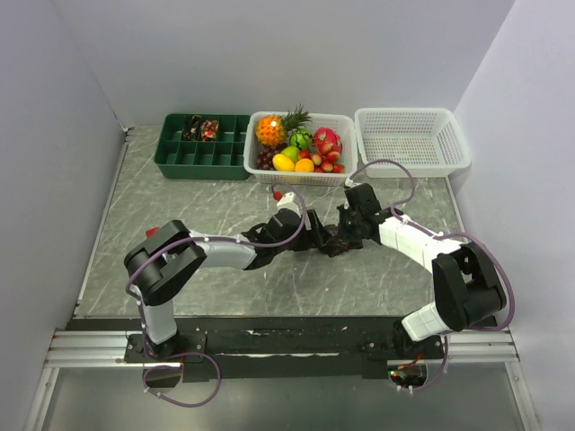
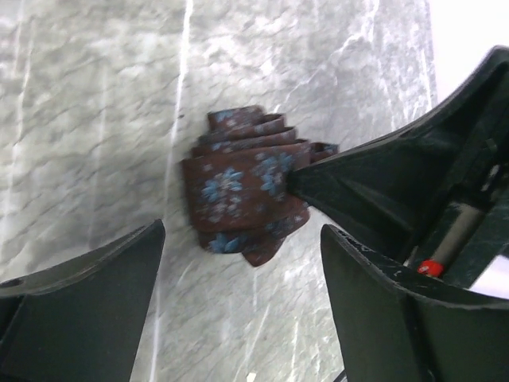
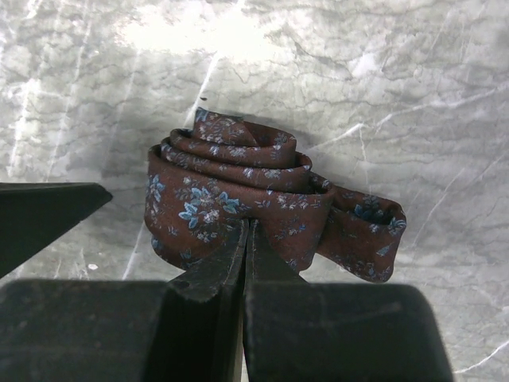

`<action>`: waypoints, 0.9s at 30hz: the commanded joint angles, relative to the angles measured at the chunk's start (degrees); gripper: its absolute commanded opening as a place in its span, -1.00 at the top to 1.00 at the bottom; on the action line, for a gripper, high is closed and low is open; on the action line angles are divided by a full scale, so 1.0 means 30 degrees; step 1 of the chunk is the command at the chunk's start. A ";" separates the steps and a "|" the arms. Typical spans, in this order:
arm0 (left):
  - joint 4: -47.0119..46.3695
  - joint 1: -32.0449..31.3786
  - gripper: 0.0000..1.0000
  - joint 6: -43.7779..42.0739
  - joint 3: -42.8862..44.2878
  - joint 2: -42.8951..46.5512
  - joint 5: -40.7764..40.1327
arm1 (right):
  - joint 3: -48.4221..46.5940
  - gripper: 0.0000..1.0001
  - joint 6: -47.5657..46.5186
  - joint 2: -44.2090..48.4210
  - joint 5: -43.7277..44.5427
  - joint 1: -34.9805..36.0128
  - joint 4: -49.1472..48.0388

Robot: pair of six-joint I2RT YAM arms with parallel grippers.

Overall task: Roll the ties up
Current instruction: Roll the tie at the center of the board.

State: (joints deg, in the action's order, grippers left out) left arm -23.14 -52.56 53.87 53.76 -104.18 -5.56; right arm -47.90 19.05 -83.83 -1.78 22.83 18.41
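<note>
Grey marbled desk (image 1: pixel 180 224), seen from above, with both arms reaching to its middle. The left arm (image 1: pixel 225 251) comes in from the left and the right arm (image 1: pixel 418 242) from the right. Their wrists crowd together there, so the top view hides most of what lies between them.

Along the far edge stand three containers: an empty white basket (image 1: pixel 411 139) at the right, a white basket (image 1: pixel 253 144) of fruit in the centre, and a green compartment tray (image 1: pixel 171 166) at the left. Two dark bundles (image 1: pixel 199 128) sit in the tray's far compartments — too small to identify.

Left tool (image 2: pixel 242 302): open, its two fingers spread wide on either side of the coil and touching neither it nor the desk, as far as its own camera shows.

Right tool (image 3: pixel 245 239): closed, its fingers pressed flat together. The tips meet the side of the coil where the cloth puckers — whether a fold is caught between them cannot be made out. In the left wrist view the same tool enters from the right as a black wedge that covers part of the coil's edge.

The tie (image 3: pixel 231 191): dark brown with small blue flowers, rolled into a loose coil lying on the desk at its centre, between the two tools. A short tail end (image 3: pixel 370 231) sticks out to one side, folded back. From above, only a dark scrap of the tie shows beneath the wrists.
</note>
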 commanded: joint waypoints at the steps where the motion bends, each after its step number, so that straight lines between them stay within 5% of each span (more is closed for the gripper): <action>1: -0.1248 0.0291 -0.71 0.0851 -0.0838 0.0071 0.0444 | 0.0527 1.00 0.0271 -0.0268 0.0564 -0.0022 0.0394; 10: -0.8391 0.0936 -0.68 0.2433 -0.2157 -0.2946 0.3288 | 0.0469 1.00 0.0389 -0.0327 0.0564 -0.0168 0.0571; 16: -0.9543 0.0936 -0.56 0.2844 -0.1689 -0.4236 0.3670 | 0.0556 1.00 0.0447 -0.0210 0.0330 -0.0197 0.0454; 27: -1.3523 0.0966 0.14 0.4309 -0.1511 -0.6405 0.5077 | 0.0439 1.00 0.0477 -0.0503 -0.0461 -0.0286 0.0073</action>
State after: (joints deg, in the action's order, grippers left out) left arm -56.73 -49.28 64.49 49.10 -120.99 6.79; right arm -47.53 20.10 -84.01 -2.26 22.22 18.33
